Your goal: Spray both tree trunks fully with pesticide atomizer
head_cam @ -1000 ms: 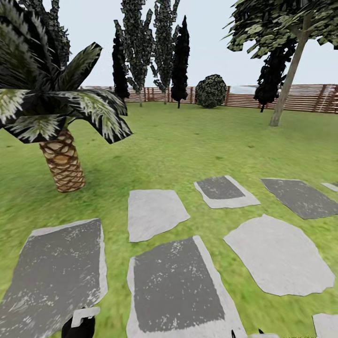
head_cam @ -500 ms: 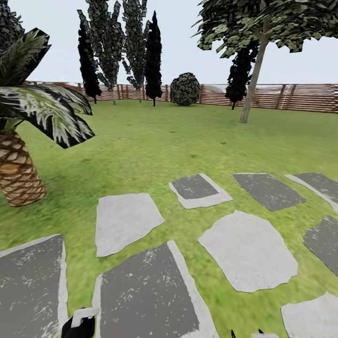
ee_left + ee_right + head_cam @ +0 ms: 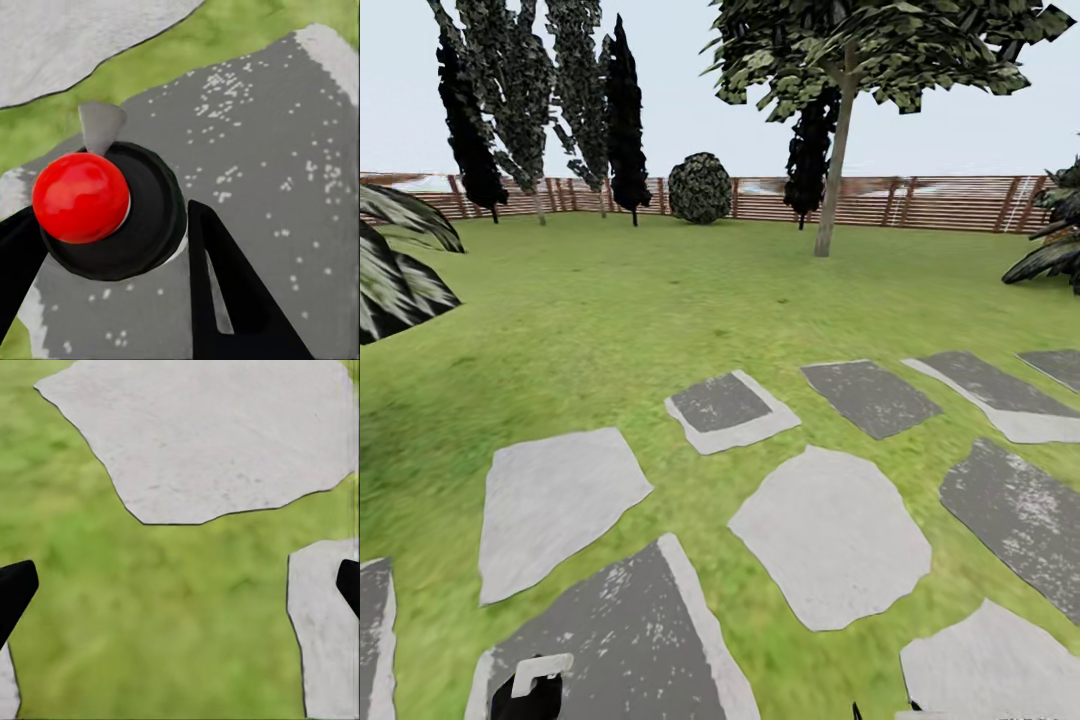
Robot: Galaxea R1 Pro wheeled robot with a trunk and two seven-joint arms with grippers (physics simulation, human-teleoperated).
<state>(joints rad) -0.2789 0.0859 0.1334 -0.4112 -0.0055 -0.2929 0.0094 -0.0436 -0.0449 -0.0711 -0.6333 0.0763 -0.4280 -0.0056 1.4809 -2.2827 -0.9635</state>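
Note:
The pesticide atomizer (image 3: 86, 196), a black bottle with a round red top, sits between the black fingers of my left gripper (image 3: 105, 232), which is shut on it above a dark grey stepping stone. In the head view the left gripper (image 3: 528, 692) peeks in at the bottom edge with a white piece on top. My right gripper (image 3: 184, 583) is open with its fingertips far apart over grass and pale stone. One tree (image 3: 860, 50) with a pale, slightly leaning trunk (image 3: 833, 165) stands far across the lawn near the fence.
Grey stepping stones (image 3: 830, 535) cover the near ground, and open grass (image 3: 620, 300) stretches behind them to a brown slat fence (image 3: 920, 200). Dark conifers (image 3: 625, 110) and a round bush (image 3: 700, 187) line the back. Palm fronds (image 3: 400, 270) reach in at the left.
The whole picture has shifted left, so the camera has turned right: the scaly palm trunk has left the view and the pale-trunk tree now stands nearer the middle. Both grippers look unchanged.

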